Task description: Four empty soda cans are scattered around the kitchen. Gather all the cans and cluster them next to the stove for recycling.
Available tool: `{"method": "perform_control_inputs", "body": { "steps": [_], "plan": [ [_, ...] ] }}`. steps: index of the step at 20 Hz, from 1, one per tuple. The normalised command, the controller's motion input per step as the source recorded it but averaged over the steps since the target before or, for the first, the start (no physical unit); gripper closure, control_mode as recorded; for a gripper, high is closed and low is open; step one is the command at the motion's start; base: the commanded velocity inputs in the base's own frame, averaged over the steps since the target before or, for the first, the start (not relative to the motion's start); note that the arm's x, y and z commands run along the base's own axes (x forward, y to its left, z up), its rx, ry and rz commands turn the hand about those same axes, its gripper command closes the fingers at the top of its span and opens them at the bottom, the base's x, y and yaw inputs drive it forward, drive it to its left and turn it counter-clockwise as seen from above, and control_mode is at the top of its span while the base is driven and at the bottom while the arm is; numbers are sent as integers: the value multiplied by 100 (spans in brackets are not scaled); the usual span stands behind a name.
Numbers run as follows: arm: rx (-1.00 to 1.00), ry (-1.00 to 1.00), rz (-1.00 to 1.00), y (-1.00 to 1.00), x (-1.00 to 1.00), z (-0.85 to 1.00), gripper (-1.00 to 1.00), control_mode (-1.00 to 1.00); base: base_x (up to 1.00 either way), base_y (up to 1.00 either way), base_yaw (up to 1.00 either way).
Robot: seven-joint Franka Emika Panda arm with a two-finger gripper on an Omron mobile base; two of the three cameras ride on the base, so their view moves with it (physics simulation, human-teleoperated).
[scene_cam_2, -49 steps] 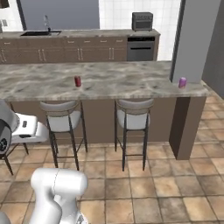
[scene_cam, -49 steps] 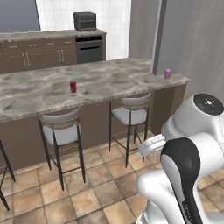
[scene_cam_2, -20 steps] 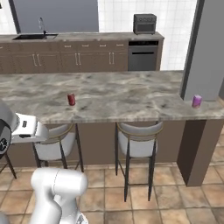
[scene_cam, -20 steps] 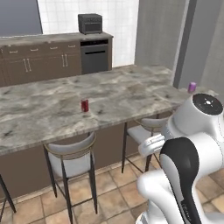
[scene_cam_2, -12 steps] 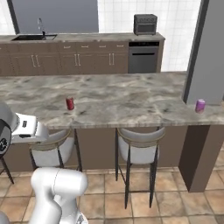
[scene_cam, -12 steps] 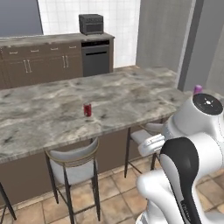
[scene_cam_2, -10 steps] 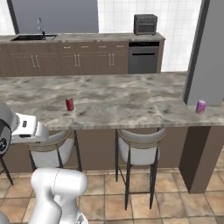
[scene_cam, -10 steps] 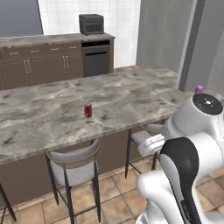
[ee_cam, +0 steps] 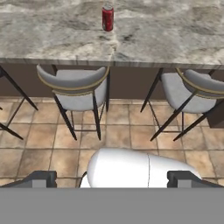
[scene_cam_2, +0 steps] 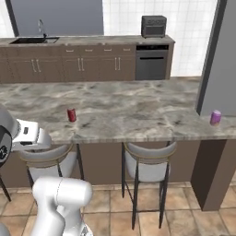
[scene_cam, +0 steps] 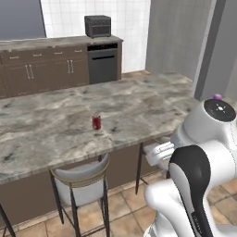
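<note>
- We see the pink-purple can [scene_cam: 217,97] at the right of the left base view half hidden behind the arm's white shoulder; in the right base view it stands clear at the worktop [scene_cam_2: 138,115]'s right end.
- The red can [ee_cam: 107,18] stands upright at the hand view's top, well apart from our gripper [ee_cam: 111,178], whose jaws are spread wide and hold nothing.
- Both base views have shifted closer to the worktop than before.

You face a long marble-look island counter [scene_cam_2: 129,115], red soda can [scene_cam_2: 71,115] upright near its middle, pink-purple soda can [scene_cam_2: 215,117] upright well apart by the far right end, back counter [scene_cam_2: 92,41] carrying a dark toaster oven [scene_cam_2: 154,26].
</note>
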Motion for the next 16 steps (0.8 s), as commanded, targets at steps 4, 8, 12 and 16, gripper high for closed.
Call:
{"method": "perform_control_inputs", "body": {
  "steps": [4,8,12,16],
  "plan": [
    [0,0,0,0,0,0,-100,100,36,0,0],
    [0,0,0,0,0,0,-100,100,36,0,0],
    [0,0,0,0,0,0,-100,100,32,0,0],
    [0,0,0,0,0,0,-100,100,32,0,0]
  ]
}}
